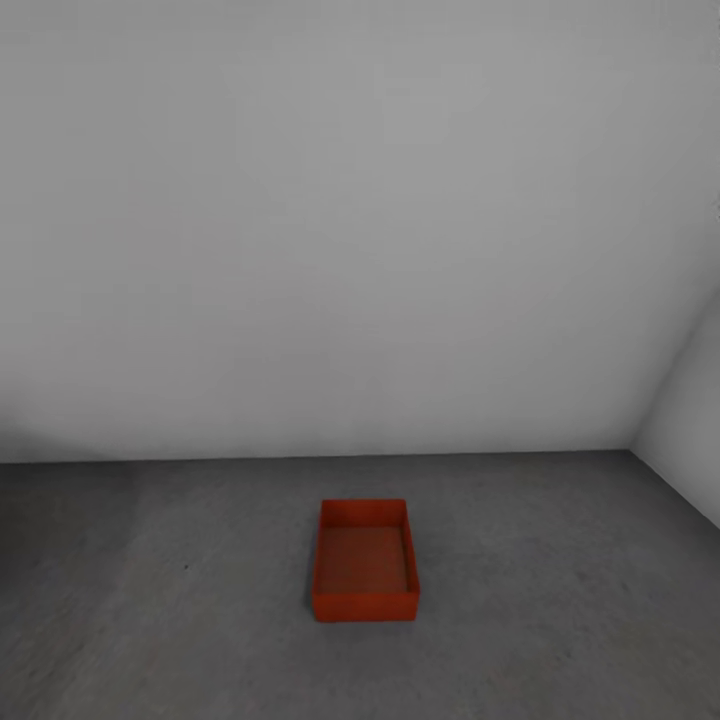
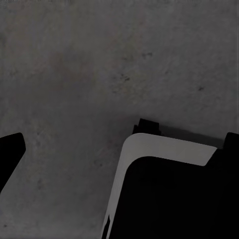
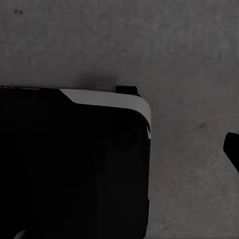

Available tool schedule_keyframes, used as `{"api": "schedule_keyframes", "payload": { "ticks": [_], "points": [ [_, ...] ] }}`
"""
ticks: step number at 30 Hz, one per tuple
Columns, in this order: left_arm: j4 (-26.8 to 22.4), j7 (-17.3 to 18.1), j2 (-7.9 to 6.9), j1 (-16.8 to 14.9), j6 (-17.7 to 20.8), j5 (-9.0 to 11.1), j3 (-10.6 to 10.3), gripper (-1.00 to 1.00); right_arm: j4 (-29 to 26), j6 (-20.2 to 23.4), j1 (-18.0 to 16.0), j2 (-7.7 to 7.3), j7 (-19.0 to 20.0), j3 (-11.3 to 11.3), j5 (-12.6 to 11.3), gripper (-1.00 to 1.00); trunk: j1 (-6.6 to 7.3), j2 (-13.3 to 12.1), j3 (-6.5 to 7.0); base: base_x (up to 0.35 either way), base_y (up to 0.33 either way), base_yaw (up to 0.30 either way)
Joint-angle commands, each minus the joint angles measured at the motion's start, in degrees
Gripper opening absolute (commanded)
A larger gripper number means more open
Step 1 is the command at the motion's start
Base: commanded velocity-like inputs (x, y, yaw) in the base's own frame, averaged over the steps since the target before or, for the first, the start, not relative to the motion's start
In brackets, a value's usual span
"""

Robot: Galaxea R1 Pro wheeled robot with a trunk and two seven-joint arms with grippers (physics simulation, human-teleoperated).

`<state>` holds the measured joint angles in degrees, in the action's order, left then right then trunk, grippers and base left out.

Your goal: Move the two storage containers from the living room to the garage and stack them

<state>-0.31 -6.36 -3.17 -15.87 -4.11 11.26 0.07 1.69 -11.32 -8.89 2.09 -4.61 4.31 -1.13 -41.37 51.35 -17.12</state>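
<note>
Dark grey mottled floor (image 1: 150,600) spreads beneath the robot's black, white-edged base (image 2: 169,194), which both wrist views look down on. One red-orange storage container (image 1: 364,560) sits upright and open on that floor, short of the pale grey wall (image 1: 350,220) and left of the wall corner. Whether either gripper's fingers are spread or closed cannot be told.

Bare pale grey wall (image 1: 340,220), second wall (image 1: 690,440) meeting it at right (a corner), mottled dark grey concrete floor (image 1: 150,600)
</note>
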Motion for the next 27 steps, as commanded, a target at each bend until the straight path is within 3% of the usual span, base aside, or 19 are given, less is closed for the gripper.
{"api": "schedule_keyframes", "payload": {
  "ticks": [1, 27],
  "points": [
    [0.05, -0.05, 0.0, -0.04, -0.19, 0.34, -0.05, 1.0, 0.18, -0.32, -0.08, 0.02, -0.25, 0.44, -0.11, 1.0, -0.01, 0.05, 0.03, 0.0, 0.0, 0.0],
    [0.05, -0.05, 0.0, -0.04, -0.19, 0.34, 0.01, 1.0, 0.16, -0.78, -0.08, -0.06, -0.23, 0.44, -0.27, 1.0, -0.01, 0.05, 2.47, 0.0, 0.0, 0.0]
  ]
}}
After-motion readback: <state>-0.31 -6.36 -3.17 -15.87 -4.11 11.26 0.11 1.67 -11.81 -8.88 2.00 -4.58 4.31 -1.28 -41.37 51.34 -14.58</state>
